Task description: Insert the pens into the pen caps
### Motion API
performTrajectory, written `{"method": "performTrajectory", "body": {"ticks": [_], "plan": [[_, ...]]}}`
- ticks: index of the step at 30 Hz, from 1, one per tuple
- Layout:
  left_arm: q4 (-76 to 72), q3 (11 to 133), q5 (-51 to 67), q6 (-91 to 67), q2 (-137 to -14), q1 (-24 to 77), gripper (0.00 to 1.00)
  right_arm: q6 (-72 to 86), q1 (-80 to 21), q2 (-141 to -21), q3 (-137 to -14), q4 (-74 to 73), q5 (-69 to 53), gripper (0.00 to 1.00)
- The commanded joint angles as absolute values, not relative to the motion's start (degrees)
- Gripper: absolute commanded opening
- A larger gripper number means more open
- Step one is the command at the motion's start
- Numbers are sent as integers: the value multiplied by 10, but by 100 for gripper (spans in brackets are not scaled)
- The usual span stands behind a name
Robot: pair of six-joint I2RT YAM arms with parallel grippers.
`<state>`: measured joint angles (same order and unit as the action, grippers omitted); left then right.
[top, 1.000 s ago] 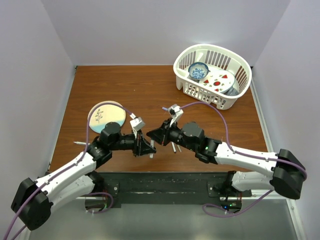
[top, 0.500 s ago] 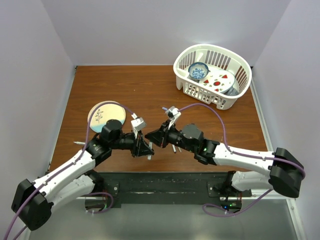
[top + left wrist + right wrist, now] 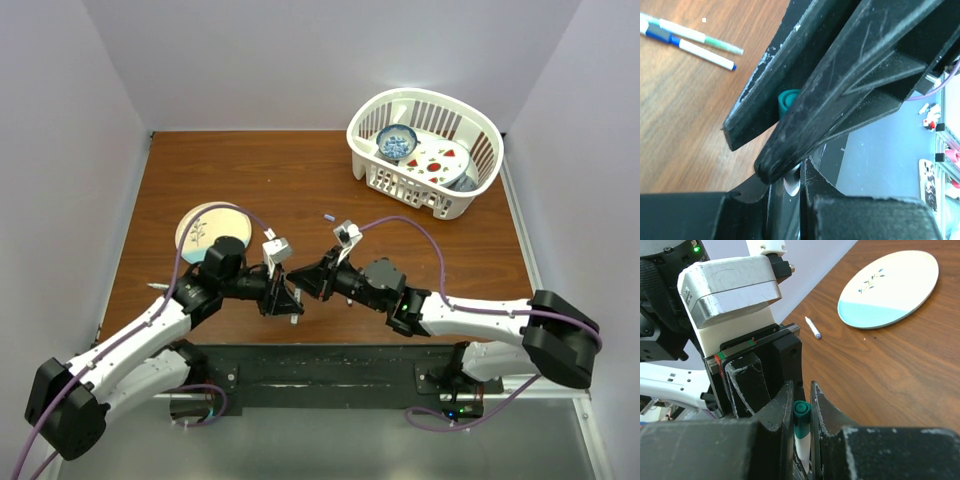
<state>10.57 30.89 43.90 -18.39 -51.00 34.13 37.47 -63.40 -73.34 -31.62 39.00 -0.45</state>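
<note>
- Spanning the whole scene, a brown wooden table [image 3: 300,170] carries everything, with pale walls on three sides.
- Reaching in from the near left corner, the left arm [image 3: 130,345] bends at the elbow and points its wrist toward the table's middle. The right arm [image 3: 480,312] mirrors it from the near right corner, so the two wrists meet head-on near the front edge.
- A white slotted basket [image 3: 412,190] sits at the far right corner, holding a blue-patterned bowl [image 3: 397,142] and a white dish with red marks [image 3: 440,162].
- A round cream and pale-blue plate [image 3: 890,287] lies flat on the left half, partly hidden by the left arm in the top view.
- The left gripper [image 3: 744,154] has its black fingers drawn in close around a white pen's body, which sits between them above the table.
- The right gripper [image 3: 801,390] has its fingers pressed onto the teal-green cap, held upright in its own view, at the white pen's upper end (how deep it is seated cannot be told).
- Two loose pens lie side by side on the wood in the left wrist view, one with green markings [image 3: 705,39] and one with blue markings [image 3: 700,52].
- A short white pen with a blue tip [image 3: 813,327] lies alone near the plate, apart from it.
- A small blue cap [image 3: 329,216] rests on the table just beyond the meeting grippers.
</note>
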Motion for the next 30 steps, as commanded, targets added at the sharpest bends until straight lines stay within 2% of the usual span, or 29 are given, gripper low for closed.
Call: {"method": "performTrajectory", "body": {"ticks": [1,6,11,16,18,23,24,26,27,30], "plan": [[-190,441,323,-176,-488,298,0,419,-756,-788,-287,126,-184,0],[-164,457,339,-170,-485,295,0,389,-758,-765,-303,42,-107,0],[-103,458,359,-177,-497,295,0,388,-751,-719,-380,-52,-15,0],[-108,419,401,-194,-464,295,0,403,-662,-653,-425,-53,23,1],[-112,409,426,-200,-456,295,0,396,-646,-635,-439,-33,58,6],[-105,396,464,-206,-459,295,0,368,-637,-597,-493,35,152,36],[-102,392,472,-205,-454,295,0,360,-637,-596,-504,41,157,51],[-101,387,472,-206,-447,295,0,339,-635,-601,-541,41,163,61],[-95,384,470,-205,-440,295,0,333,-635,-600,-562,39,164,78],[-66,386,454,-194,-435,295,0,322,-635,-585,-577,19,172,84]]}}
